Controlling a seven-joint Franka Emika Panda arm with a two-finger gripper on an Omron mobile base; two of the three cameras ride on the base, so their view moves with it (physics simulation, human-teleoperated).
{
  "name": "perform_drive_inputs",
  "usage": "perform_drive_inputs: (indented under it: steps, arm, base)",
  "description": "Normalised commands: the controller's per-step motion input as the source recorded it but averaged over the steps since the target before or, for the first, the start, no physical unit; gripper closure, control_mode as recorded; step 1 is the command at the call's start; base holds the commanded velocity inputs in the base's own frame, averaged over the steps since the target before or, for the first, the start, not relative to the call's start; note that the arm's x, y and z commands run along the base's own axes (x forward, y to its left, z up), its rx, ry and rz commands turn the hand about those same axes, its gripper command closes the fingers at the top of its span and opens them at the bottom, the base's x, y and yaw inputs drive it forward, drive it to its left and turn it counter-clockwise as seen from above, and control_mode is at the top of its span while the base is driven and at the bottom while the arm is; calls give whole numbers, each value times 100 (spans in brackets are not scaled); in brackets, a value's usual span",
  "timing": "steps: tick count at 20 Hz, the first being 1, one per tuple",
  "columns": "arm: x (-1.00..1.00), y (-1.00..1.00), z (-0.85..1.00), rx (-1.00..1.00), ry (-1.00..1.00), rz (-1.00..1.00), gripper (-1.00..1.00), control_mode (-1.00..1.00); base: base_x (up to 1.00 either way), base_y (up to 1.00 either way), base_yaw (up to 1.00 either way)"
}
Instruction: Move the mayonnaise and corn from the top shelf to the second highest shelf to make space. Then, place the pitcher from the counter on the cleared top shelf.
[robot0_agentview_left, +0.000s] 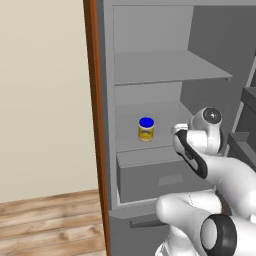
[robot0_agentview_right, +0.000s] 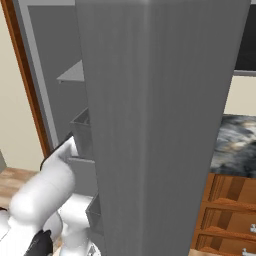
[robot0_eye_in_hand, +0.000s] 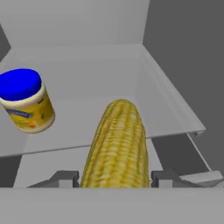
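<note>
corn pinched in the tool over the second shelf
the tool grips the corn above the second shelf, jar standing beside it; released too near the front edge, the cob could roll off.

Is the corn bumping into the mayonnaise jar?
Apart. In the hand view, a strip of bare grey shelf shows between the corn and the mayonnaise jar, which stands off to its side.

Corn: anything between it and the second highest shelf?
Nothing visible. The corn sits between the end effector fingers, above bare second highest shelf. The mayonnaise stands off to one side on that shelf, apart from the corn.
</note>
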Motion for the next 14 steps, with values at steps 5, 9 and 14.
perform_drive_inputs:
  steps: [5,9,14]
  arm:
    - [57,-25,-12,0,0,0,100,-100]
    - [53,-27,-9,0,0,0,100,-100]
    - [40,-19,-18,0,0,0,100,-100]
  base:
    - [0,0,0]
    - [0,0,0]
    - [0,0,0]
